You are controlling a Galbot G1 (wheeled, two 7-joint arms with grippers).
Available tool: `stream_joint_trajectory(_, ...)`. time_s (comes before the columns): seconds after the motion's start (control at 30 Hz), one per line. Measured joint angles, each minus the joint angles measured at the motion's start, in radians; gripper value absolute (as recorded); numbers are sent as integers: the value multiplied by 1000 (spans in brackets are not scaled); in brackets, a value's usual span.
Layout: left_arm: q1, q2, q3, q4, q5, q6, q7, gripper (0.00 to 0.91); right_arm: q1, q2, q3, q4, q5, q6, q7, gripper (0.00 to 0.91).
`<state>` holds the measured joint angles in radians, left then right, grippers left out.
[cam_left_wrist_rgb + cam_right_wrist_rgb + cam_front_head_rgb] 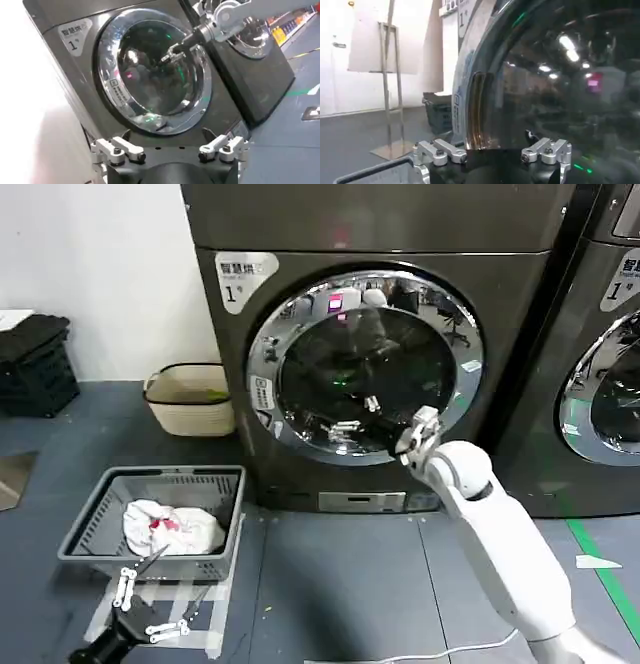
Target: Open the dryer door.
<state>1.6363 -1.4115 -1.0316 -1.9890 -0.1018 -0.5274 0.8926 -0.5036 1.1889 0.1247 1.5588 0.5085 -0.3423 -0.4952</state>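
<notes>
Facing one dryer door (365, 364): two spread hands, right hand (358, 416) against glass.

Round dryer door (365, 364) with a wide chrome rim and dark bulging glass, shut flush against its dark grey machine (500, 304).

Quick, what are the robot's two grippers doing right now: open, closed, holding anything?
Left gripper: open, holding nothing, low above the grey plastic basket.
Right gripper: open, empty, up against the dark bulging glass of the chrome-rimmed round dryer door.
</notes>
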Motion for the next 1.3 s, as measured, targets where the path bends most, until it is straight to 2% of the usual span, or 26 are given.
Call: stream_joint_trajectory(1.3,-2,-11,9,1,14,-2,-4,907,151,156,-111,-214,-53,10,-32,907)
